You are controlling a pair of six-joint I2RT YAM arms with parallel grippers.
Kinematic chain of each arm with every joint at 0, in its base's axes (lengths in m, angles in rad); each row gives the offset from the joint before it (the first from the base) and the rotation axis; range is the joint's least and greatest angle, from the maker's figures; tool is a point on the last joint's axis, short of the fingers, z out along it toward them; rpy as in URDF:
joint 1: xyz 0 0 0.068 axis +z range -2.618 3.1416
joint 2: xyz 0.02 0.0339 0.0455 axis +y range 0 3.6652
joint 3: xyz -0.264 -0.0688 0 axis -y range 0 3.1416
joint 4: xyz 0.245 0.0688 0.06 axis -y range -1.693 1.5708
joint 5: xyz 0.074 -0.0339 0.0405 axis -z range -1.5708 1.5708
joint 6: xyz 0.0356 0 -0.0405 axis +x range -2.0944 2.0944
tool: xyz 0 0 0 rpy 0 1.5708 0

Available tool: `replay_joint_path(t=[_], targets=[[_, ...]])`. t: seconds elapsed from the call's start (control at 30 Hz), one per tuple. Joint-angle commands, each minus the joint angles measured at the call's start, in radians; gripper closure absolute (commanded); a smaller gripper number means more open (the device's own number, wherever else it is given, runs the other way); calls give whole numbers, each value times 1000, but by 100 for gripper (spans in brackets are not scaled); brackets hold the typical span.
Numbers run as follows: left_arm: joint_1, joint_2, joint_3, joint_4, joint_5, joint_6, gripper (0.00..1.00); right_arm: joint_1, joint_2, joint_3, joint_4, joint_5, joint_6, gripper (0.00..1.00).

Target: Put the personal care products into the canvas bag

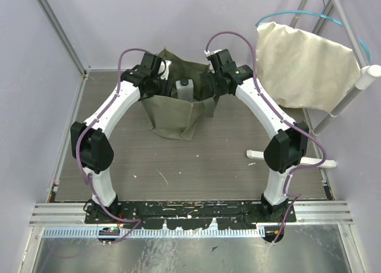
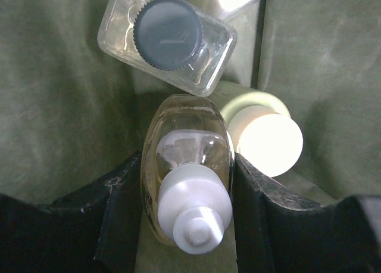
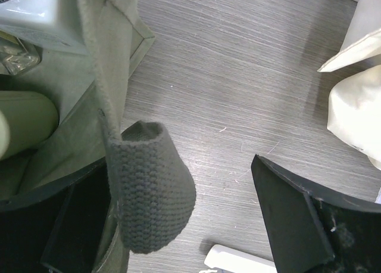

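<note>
The left arm (image 1: 113, 109) and right arm (image 1: 262, 103) arch up from their bases, the 2 wrists angled toward each other. The left gripper (image 2: 187, 210) clamps the amber bottle (image 2: 184, 160) (cap toward the wrist camera); the right gripper (image 3: 178, 222) has its jaws spread wide

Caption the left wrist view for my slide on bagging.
Inside the canvas bag, the left jaws grip the amber bottle beside the clear bottle and yellow-green bottle.
</note>
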Motion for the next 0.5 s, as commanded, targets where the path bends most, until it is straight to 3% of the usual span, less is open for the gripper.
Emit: replay_joint_path(t=[0.0, 0.47], targets=[[5, -29, -63, 135, 52, -18, 100, -5, -72, -4, 16, 8, 6, 0], [5, 21, -166, 177, 107, -48, 97, -5, -98, -46, 19, 2, 12, 0]])
